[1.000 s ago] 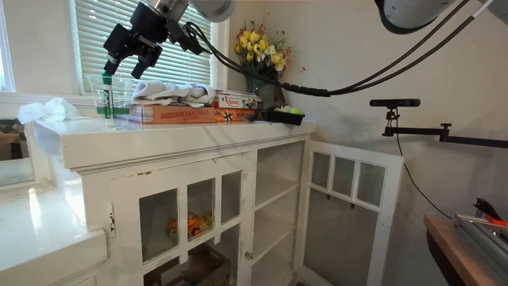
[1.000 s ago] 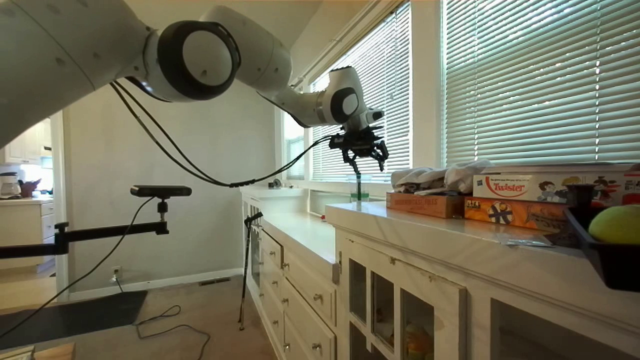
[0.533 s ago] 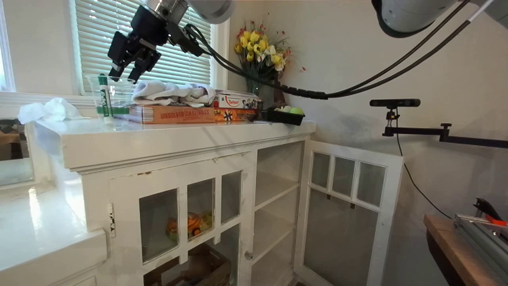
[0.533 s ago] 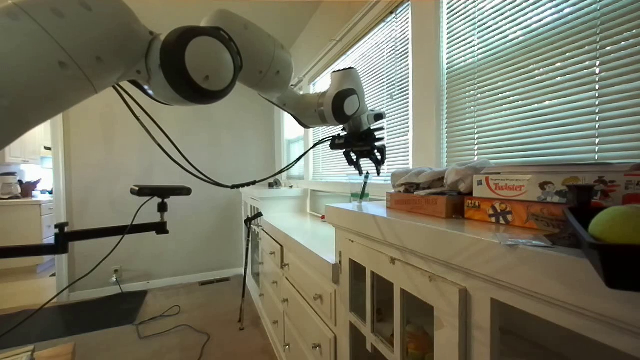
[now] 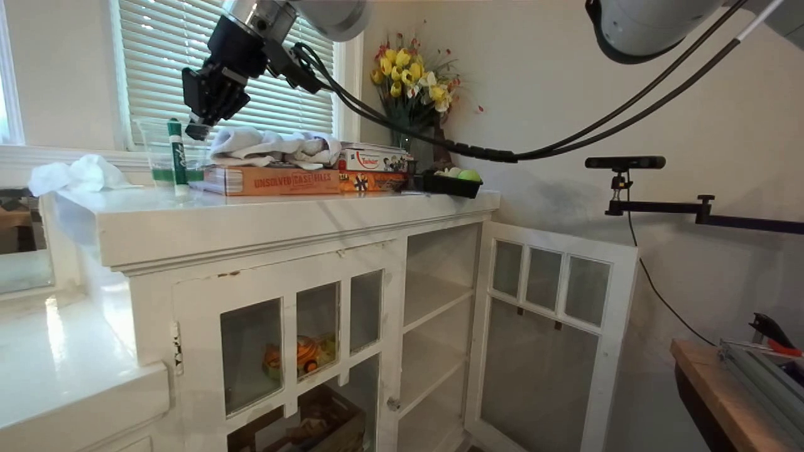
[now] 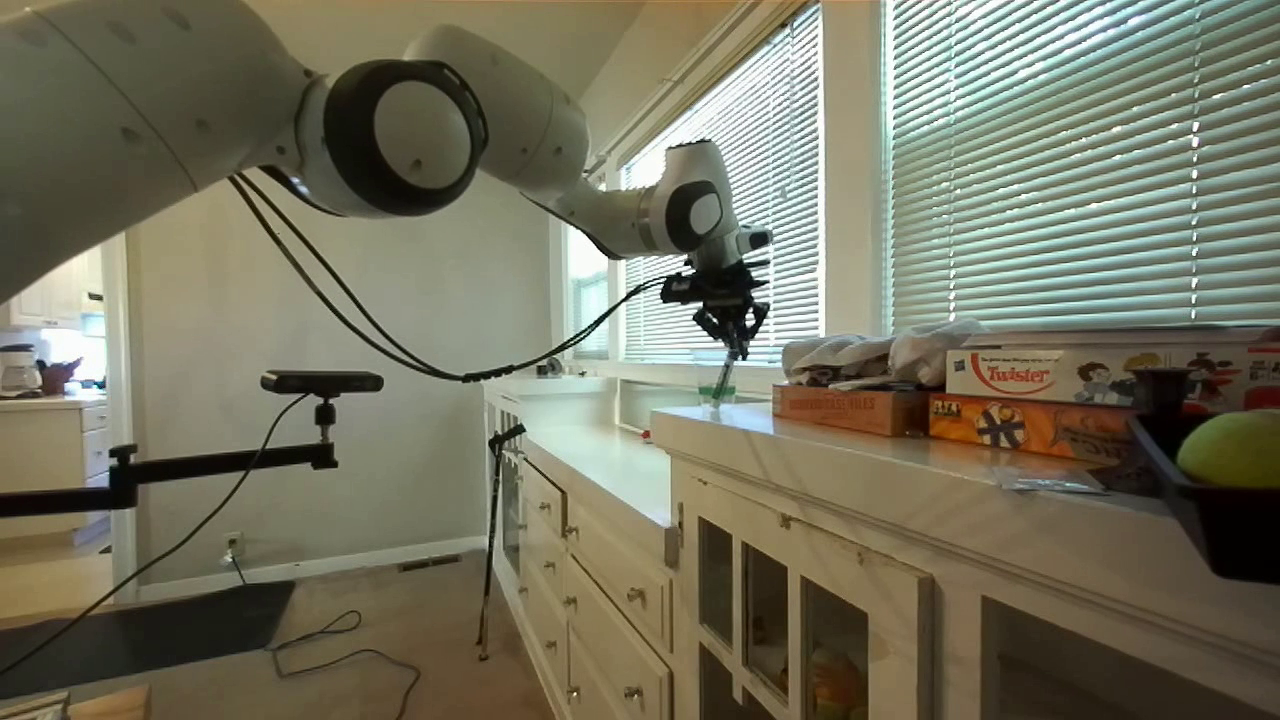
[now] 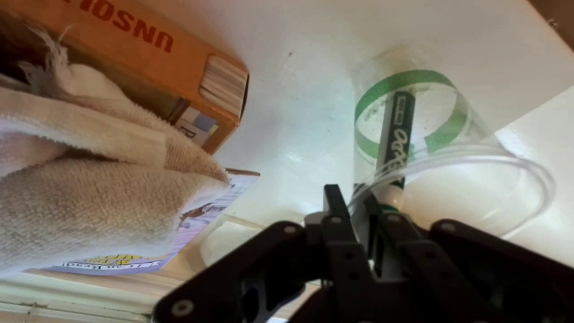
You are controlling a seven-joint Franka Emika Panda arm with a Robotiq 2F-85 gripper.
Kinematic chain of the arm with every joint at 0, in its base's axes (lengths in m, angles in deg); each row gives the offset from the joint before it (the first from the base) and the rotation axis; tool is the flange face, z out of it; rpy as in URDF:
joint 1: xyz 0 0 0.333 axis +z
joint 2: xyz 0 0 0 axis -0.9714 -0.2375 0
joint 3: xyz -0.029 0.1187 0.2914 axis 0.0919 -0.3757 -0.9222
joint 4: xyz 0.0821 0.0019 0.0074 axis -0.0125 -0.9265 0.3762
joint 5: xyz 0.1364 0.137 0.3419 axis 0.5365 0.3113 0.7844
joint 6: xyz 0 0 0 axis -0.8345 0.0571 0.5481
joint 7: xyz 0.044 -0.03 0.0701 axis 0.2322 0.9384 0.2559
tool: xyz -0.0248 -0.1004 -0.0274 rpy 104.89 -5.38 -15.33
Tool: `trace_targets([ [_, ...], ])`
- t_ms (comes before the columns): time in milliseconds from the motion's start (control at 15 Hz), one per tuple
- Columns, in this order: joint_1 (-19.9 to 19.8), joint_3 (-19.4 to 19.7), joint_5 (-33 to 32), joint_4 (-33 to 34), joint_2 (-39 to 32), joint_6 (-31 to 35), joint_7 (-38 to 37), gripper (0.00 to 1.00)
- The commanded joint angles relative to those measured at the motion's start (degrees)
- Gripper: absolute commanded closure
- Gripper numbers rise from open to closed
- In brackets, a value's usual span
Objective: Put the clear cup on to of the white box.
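The end effector (image 7: pixel 354 202) pinches the clear cup (image 7: pixel 448 134) by the rim, pressed nearly together across one thin wall, probably because an edge is easier to grip than the wide body. Upright on the bench (image 5: pixel 251 213), see-through with a green band low down, the cup holds a slanting green marker (image 7: pixel 396 134); beyond a towel (image 5: pixel 276 147) lies the white Twister box (image 5: pixel 377 161), presumably the goal.

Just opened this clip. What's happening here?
The robot's gripper looks pinched shut on the rim of a clear cup with a green band. The cup stands on the counter, not yet on the white box. A green marker leans at the cup, seemingly inside it.
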Motion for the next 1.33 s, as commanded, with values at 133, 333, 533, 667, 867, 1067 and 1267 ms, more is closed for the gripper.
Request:
trace_targets([
  [133,0.58,-0.23,0.09,4.67,-1.78,-2.57,0.47,0.98],
  [333,0.36,0.15,0.08,4.80,-0.71,-2.63,-0.58,0.98],
  [533,-1.04,0.36,1.24,5.06,0.07,-1.48,-3.50,0.98],
  [667,-2.41,0.44,1.94,5.04,0.67,-0.41,-6.79,0.98],
  [867,-5.01,0.36,2.86,4.02,1.99,2.81,-12.85,0.98],
  [1067,-7.20,0.85,2.63,1.84,4.92,8.06,-18.74,0.98],
  [1267,-8.51,2.32,1.50,-0.34,7.95,14.18,-25.15,0.98],
])
